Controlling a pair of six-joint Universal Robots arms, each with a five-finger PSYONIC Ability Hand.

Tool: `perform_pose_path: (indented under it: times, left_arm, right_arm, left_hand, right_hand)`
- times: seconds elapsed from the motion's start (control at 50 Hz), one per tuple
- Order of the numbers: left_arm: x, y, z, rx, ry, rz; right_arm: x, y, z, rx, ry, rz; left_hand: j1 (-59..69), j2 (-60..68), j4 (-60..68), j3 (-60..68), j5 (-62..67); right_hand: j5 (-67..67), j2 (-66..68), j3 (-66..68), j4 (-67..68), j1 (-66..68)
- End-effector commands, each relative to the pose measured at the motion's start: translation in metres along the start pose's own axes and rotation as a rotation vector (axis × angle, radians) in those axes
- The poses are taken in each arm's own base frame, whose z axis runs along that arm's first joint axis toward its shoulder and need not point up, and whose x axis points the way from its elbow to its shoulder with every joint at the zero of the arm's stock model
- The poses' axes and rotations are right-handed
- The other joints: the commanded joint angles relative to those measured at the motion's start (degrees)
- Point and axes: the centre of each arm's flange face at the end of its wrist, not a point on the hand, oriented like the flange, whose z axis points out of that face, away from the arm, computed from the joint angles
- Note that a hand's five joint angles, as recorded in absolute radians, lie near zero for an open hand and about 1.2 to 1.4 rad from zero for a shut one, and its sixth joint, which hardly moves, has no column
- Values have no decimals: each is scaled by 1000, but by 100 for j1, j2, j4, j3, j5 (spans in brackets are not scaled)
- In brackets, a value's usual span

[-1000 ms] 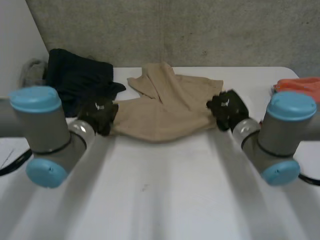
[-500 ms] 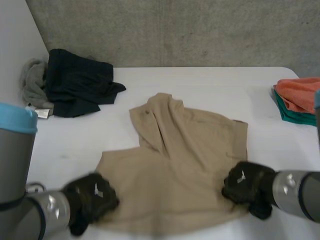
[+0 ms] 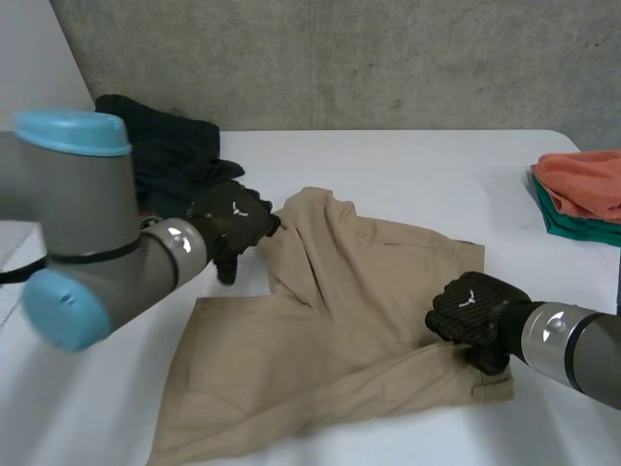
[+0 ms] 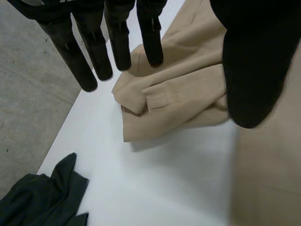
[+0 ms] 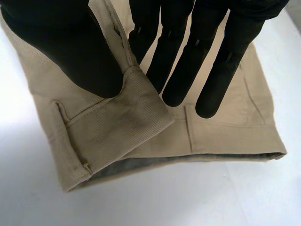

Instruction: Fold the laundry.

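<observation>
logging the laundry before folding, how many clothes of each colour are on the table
tan garment: 1
dark garment: 1
orange cloth: 1
green cloth: 1
grey cloth: 1
total: 5

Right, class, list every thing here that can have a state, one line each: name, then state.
Tan trousers: unfolded, spread rumpled on the table.
Left hand: open, fingertips at the trousers' bunched part.
Right hand: pinching the trousers' waistband.
Dark garment: crumpled heap.
Grey cloth: crumpled.
Orange cloth: folded, atop folded green cloth.
</observation>
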Motion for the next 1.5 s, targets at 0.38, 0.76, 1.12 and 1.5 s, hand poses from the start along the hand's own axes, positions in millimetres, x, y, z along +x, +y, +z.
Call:
perform_pose_path:
  times: [0.38, 0.76, 1.12, 1.5]
  left_arm:
    - [11, 57, 124, 27, 52, 66]
    - [-15, 54, 67, -392, -139, 112]
    - [-40, 43, 76, -156, -110, -132]
    - [-26, 73, 97, -163, -39, -129]
  right_arm:
    - [-1, 2, 16, 84, 88, 78]
    - [-13, -1, 17, 96, 66, 65]
    - [-18, -1, 17, 94, 72, 64]
    - [-17, 3, 20, 87, 75, 66]
  left_hand:
    - [3811, 3934, 3912, 3939, 3909]
    - [3285, 3409, 3387, 3414, 3384]
    - [1884, 2007, 1985, 2012, 1982]
    - [1347, 1470, 1448, 1475, 1445]
  right_hand:
    - [1170, 1316, 1189, 1151, 1666]
    - [1170, 1316, 1189, 1151, 1666]
    - [1170, 1316, 1189, 1151, 1666]
    - [1170, 1316, 1189, 1151, 1666]
